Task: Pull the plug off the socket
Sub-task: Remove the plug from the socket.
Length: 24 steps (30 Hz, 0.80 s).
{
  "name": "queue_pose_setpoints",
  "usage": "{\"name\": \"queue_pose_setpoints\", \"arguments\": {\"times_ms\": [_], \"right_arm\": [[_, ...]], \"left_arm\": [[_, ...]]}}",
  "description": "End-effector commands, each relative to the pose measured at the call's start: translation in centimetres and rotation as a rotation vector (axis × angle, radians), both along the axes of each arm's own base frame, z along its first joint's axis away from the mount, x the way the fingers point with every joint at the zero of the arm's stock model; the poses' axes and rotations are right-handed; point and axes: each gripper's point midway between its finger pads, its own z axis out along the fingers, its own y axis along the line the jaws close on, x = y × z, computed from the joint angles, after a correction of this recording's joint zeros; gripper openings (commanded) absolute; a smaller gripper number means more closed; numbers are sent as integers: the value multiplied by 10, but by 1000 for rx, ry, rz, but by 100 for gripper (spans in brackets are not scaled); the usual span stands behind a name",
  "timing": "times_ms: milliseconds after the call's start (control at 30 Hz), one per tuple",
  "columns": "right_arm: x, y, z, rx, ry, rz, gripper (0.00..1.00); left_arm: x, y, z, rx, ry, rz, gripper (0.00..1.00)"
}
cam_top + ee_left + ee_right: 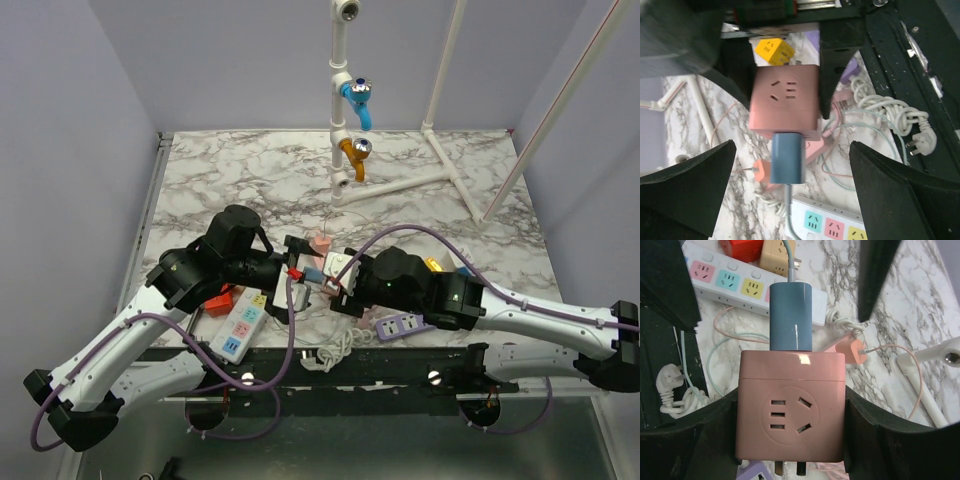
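My right gripper [790, 412] clamps the pink socket cube [790, 372]; the blue plug [789, 315] juts lengthwise straight toward my left gripper [792, 187] — spread wide, framing the plug, nearer, not gripping.

No lettering, brand, number or sign can be read on the pink plastic cube socket [791, 405], the slate-blue rectangular plug [790, 317] or the white power strip with coloured outlets [732, 284].
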Motion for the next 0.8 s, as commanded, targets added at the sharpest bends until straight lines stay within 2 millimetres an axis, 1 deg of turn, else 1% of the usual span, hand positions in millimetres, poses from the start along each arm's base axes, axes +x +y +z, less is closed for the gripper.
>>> {"name": "queue_pose_setpoints", "arguments": {"times_ms": [0,100,233,367,433,500,600,667,767], "right_arm": [[12,2,52,117,-123,-48,41],[7,7,56,120,-126,-31,40],[-2,14,58,116,-131,-10,40],[-9,18,64,143,-134,7,40],[-11,20,63,142,-133,16,40],[-13,22,58,123,-131,24,40],[-14,23,49,78,-137,24,40],[-14,23,45,60,-141,25,39],[-14,23,46,62,-142,27,39]], "left_arm": [[-22,6,-13,33,89,-59,98],[-10,2,-15,29,63,-21,98],[1,-3,-15,17,31,0,98],[2,-4,-17,20,26,-3,98],[3,-4,-19,24,23,-4,94],[3,-3,-17,20,19,-1,85],[3,-2,-19,23,16,3,66],[4,-2,-19,25,13,8,55],[5,-1,-21,26,7,15,49]]}}
